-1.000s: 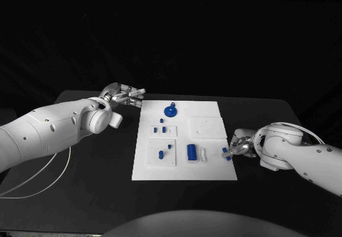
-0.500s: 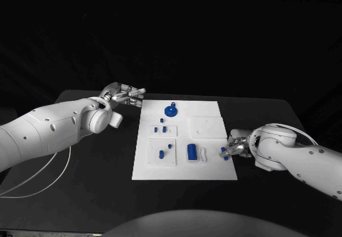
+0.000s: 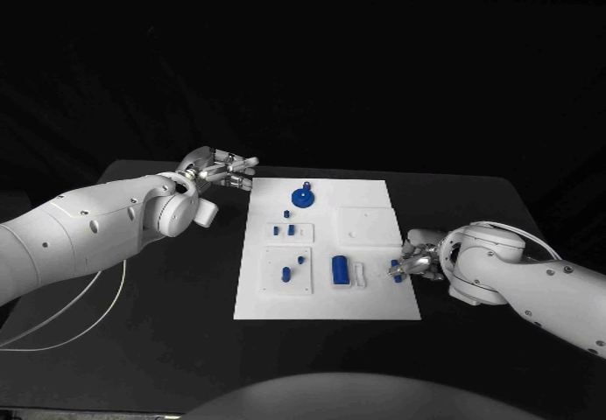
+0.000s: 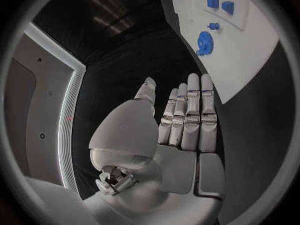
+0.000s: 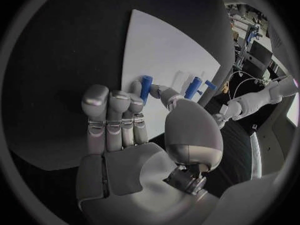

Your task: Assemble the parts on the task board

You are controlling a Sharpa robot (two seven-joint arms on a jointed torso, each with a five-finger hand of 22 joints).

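My right hand (image 3: 417, 261) pinches a small blue part (image 5: 145, 86) at the task board (image 3: 379, 302) edge. My left hand (image 4: 181, 120) hovers flat, fingers together, empty.

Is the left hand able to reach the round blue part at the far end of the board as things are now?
Probably yes. The left hand is open, holds nothing, and hovers beside the task board's far left corner. The round blue part lies close by with nothing standing between them.
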